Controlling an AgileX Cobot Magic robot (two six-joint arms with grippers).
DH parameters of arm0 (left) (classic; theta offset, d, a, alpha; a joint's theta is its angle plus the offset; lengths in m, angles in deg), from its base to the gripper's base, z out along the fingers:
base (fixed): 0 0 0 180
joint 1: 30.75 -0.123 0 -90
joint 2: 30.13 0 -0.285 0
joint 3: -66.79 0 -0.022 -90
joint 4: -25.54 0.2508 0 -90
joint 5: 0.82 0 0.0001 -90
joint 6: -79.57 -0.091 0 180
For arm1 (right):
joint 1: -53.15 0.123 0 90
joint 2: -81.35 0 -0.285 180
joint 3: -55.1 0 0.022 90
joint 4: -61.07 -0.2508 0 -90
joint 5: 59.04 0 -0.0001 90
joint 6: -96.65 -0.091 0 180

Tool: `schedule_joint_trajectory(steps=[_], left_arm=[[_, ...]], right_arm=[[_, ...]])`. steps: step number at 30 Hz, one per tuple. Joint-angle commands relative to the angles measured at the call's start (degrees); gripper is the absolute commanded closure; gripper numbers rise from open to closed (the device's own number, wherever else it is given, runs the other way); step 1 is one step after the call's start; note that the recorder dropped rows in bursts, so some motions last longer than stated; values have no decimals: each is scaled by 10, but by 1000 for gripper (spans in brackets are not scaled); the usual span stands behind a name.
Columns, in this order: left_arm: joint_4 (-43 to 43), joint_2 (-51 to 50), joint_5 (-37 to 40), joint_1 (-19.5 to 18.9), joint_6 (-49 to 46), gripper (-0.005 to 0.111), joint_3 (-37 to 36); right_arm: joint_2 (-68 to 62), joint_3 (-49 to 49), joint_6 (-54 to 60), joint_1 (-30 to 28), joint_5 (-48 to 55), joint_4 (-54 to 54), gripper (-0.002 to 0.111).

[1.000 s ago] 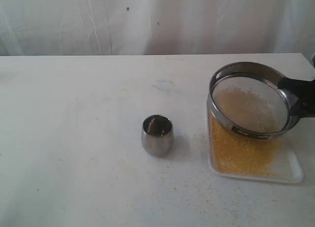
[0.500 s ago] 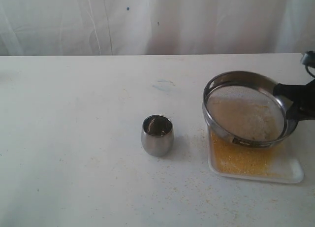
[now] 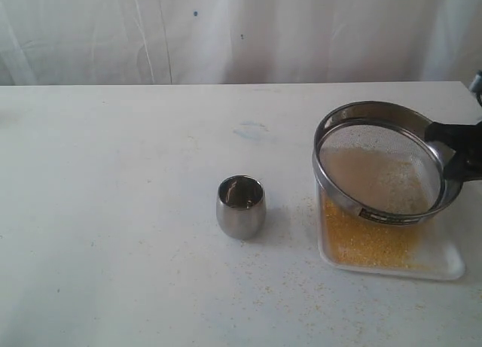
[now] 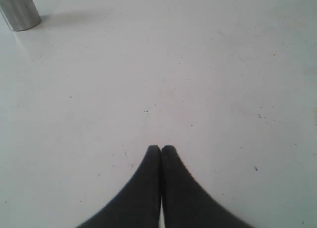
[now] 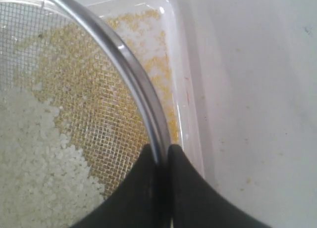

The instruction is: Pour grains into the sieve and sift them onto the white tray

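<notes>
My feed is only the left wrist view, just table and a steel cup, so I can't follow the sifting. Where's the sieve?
Observer: The right gripper grips the sieve by its rim, holding it tilted over the white tray.
Operator: Anything through the mesh?
Observer: Yes, golden grains cover much of the tray floor.
Operator: What remains inside?
Observer: Whitish granules lie on the mesh.

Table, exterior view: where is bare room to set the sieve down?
The wide table stretch left of the steel cup is bare, also the band behind it up to the curtain. Crowded on the right: the sieve hangs over the white tray.
</notes>
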Motion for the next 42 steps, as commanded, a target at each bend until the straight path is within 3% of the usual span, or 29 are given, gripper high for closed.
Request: schedule_joint_trajectory(steps=[1, 20, 27, 31, 35, 38, 40, 42], left_arm=[[3, 3, 1, 3, 3, 107, -2], [3, 3, 1, 3, 3, 107, -2], [3, 3, 1, 3, 3, 107, -2], [3, 3, 1, 3, 3, 107, -2], [3, 3, 1, 3, 3, 107, -2], [3, 3, 1, 3, 3, 107, -2], [3, 3, 1, 3, 3, 107, -2], [3, 3, 1, 3, 3, 107, -2]], right_arm=[[53, 37, 23, -3, -56, -16, 108], [143, 191, 137, -3, -375, -7, 108], [144, 196, 121, -3, -382, -7, 108], [159, 150, 55, -3, -294, -16, 108], [106, -8, 14, -10, -69, -16, 108], [-5, -114, -51, -27, 96, -16, 108], [-38, -132, -53, -27, 214, -12, 108], [-41, -112, -32, -24, 253, 14, 108]])
